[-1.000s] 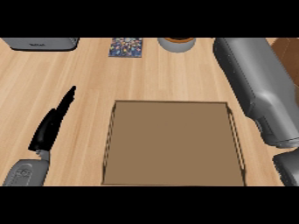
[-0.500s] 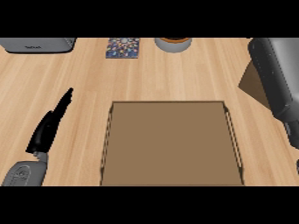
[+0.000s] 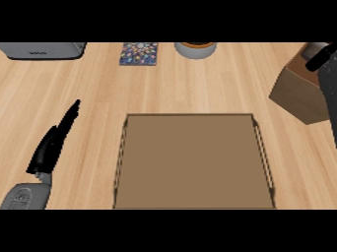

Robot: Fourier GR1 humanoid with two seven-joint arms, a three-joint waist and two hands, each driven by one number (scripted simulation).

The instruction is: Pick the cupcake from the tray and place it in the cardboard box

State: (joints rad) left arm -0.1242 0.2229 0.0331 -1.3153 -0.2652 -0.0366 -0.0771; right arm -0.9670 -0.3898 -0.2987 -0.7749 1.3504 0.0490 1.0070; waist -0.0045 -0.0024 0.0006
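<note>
The brown tray lies in the middle of the counter, and I see no cupcake on it. At the right stands the cardboard box, its top partly covered by my right forearm. That grey forearm runs up the right edge of the head view. Only a small black part of my right hand shows, over the box's top. The cupcake is partly in view by that hand. My left hand rests open left of the tray, fingers straight and pointing away from me.
Along the counter's far edge stand a grey appliance, a patterned card and a grey pot with an orange rim. Bare wood lies between these and the tray.
My right forearm has swung from beside the tray's right side out to the right edge, uncovering the box's front. The left hand has stayed still.
</note>
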